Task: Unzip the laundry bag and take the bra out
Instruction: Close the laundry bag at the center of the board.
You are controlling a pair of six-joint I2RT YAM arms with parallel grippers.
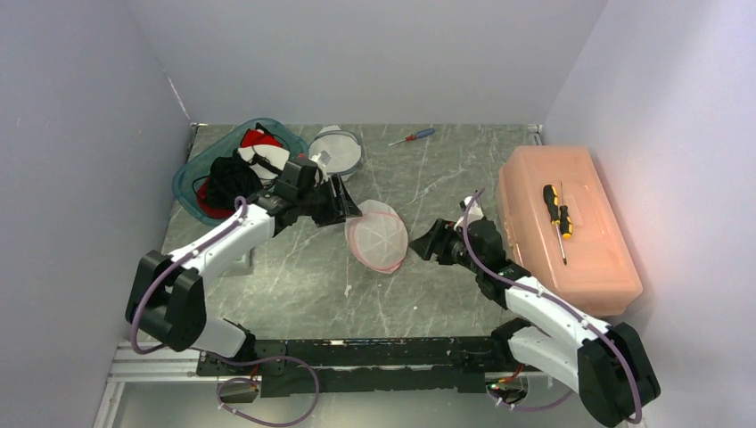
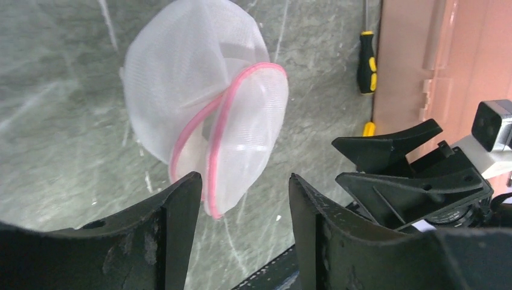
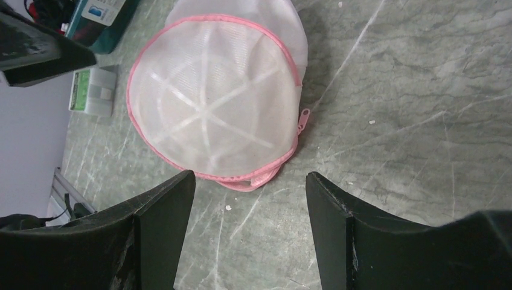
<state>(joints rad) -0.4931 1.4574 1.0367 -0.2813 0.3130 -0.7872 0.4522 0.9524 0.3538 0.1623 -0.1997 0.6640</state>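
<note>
The laundry bag (image 1: pixel 377 234) is a round white mesh pouch with pink zipper trim, lying mid-table with its two halves slightly parted (image 2: pixel 205 121). Its pink zipper pull (image 3: pixel 302 121) hangs at the right rim. No bra shows in or beside it; it is hidden. My left gripper (image 1: pixel 343 203) hovers at the bag's left edge, open (image 2: pixel 244 181), with the bag's lower pink edge close to one finger and nothing gripped. To the bag's right my right gripper (image 1: pixel 426 242) points at it, open (image 3: pixel 250 178) with bare table between the fingers.
A teal basket (image 1: pixel 185 183) of black, red and white clothes stands at back left, a grey-rimmed mesh bag (image 1: pixel 337 150) beside it. A small screwdriver (image 1: pixel 413 136) lies at the back. A pink toolbox (image 1: pixel 579 259) at right carries a yellow-black screwdriver (image 1: pixel 557 214).
</note>
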